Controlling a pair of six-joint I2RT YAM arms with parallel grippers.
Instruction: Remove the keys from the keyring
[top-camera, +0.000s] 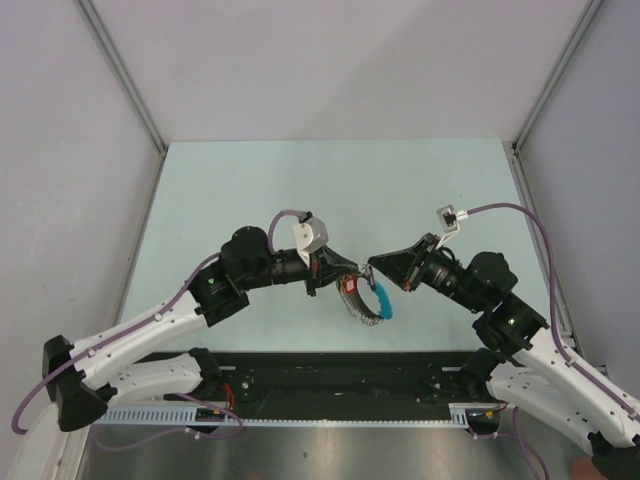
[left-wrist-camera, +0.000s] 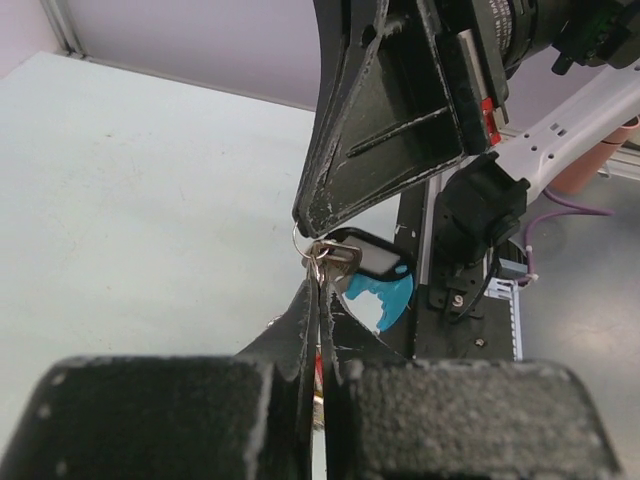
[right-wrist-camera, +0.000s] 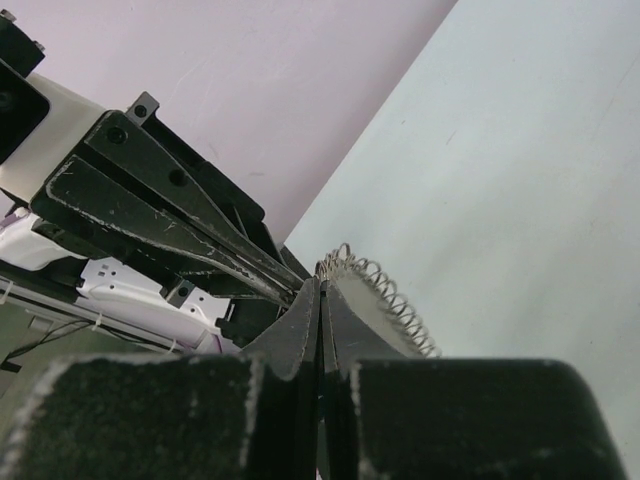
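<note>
Driving this one remotely, quick rundown: two arms and two grippers, meeting nose to nose over the near middle of the pale green table (top-camera: 250, 190). The left gripper (top-camera: 350, 272) has its fingers pressed together, and in its wrist view a silvery metal bit at the top of the keyring (top-camera: 366, 306) sticks straight out from between the tips, so that one's clamped on it. The right gripper (top-camera: 373, 264) is squeezed together too. The silvery coil chain (right-wrist-camera: 392, 296) sits right at its tips, but I can't say for sure it's actually pinching it. There's one keyring, dangling just below where the tips meet, with one light-blue band (top-camera: 385, 300) on its right side. For keys I can't pick out one for certain, just a red-edged label (top-camera: 349, 287) on the loop's left. There's also one dark tag with a white face (left-wrist-camera: 378, 262) beside the blue bit, with no writing I can read on it. Two purple cables (top-camera: 520, 215), one per arm.
</note>
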